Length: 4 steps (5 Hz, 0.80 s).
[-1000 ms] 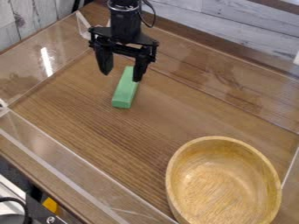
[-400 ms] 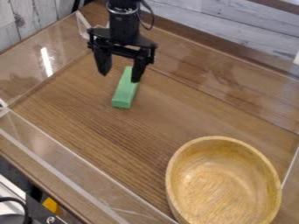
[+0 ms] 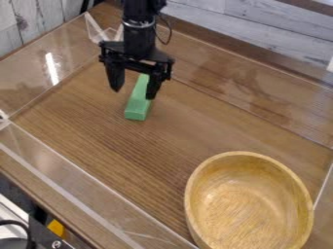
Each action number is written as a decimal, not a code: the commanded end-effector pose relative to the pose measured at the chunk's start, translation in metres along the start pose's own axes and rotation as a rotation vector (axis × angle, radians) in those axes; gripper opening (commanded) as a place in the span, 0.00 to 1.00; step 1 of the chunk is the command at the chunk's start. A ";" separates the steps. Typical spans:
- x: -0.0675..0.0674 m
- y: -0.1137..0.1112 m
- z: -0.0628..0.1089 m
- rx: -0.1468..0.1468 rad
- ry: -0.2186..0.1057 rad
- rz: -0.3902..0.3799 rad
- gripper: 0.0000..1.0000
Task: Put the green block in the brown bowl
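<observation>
With jaws spread, gripper brackets green block sides.

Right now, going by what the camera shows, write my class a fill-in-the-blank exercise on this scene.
1. The block on the table is coloured ____.
2. The bowl has a ____ shape.
3. Nothing lies inside the bowl; it is ____.
4. The gripper is nearer to the ____ than to the bowl.

Missing words: green; round; empty; block

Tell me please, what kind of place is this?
Probably a robot test station: a small black arm stands over a wooden tabletop, with a green block and a bowl.
</observation>
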<state>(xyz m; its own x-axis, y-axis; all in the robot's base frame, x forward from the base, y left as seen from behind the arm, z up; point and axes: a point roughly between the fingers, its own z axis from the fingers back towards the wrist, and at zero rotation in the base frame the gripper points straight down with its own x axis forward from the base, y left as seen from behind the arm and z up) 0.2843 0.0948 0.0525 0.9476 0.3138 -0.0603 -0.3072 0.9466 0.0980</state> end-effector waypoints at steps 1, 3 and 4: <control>0.007 0.001 0.003 0.011 -0.037 -0.001 1.00; 0.011 0.001 -0.009 0.016 -0.028 0.007 1.00; 0.013 0.000 -0.013 0.015 -0.024 0.011 0.00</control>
<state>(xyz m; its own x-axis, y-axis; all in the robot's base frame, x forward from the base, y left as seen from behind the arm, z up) 0.2869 0.0974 0.0270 0.9418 0.3258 -0.0832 -0.3161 0.9422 0.1111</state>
